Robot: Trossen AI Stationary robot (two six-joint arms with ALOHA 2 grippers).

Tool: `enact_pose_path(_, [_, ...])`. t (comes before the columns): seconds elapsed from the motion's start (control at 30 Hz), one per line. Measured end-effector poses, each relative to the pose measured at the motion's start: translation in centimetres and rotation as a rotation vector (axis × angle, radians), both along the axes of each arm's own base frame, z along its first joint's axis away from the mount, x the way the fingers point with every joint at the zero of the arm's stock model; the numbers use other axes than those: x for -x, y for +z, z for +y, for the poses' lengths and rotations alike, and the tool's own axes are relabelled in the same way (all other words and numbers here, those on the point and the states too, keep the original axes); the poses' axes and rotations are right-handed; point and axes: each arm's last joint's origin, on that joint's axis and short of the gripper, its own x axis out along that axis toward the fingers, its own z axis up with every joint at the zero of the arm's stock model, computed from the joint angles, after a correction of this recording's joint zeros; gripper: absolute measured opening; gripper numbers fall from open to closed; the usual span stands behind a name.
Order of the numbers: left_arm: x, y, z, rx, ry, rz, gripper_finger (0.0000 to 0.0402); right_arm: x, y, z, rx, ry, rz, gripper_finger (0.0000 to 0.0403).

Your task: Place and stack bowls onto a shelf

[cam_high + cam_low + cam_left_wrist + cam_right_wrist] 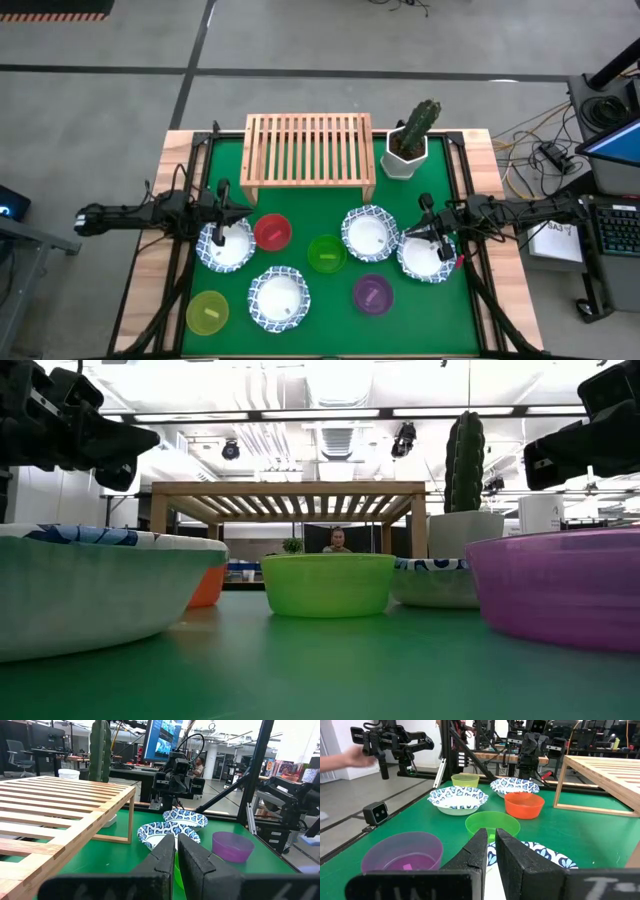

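We record a green-covered surface (330, 300) with pale wood margins, set on a grey floor, with cables and a keyboard at the right edge of the high view. Item: the shelf (308, 150), light wood, slatted rectangular top on short legs, upper centre of the frame, long axis running left to right; nothing rests on it. Item: four white bowls with blue-patterned rims, round and shallow, at left (226, 246), lower centre (279, 298), right of centre (370, 232) and far right (428, 257). Item: four smaller plain plastic bowls, smooth-walled: red (271, 232), green (327, 253), purple (372, 294), yellow-green (207, 312). Item: a cactus in a white hexagonal pot (407, 152), just right of the shelf. The left end effector (222, 232) hangs over the left patterned bowl, fingers pressed nearly together on nothing in its wrist view. The right end effector (440, 243) hangs over the far-right patterned bowl, likewise nearly closed and empty. We judge each arm nearest the bowl directly beneath it; the shelf lies toward the top of the frame from both, so no bowl is yet placed.
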Motion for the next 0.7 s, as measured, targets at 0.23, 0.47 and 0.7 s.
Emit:
enact_pose_path(0.23, [0.0,0.0,0.0,0.000,0.000,-0.001,0.0004,0.0,0.0,0.0,0.000,0.000,-0.001,0.0029])
enact_pose_path(0.47, [0.1,1.0,0.2,0.010,0.082,-0.109,0.0004,0.0,0.0,0.0,0.000,0.000,0.000,0.0029])
enact_pose_path(0.7, [0.9,3.6,0.2,0.145,0.049,-0.394,0.0004,-0.1,-0.2,-0.2,0.223,-0.064,-0.034,0.0029])
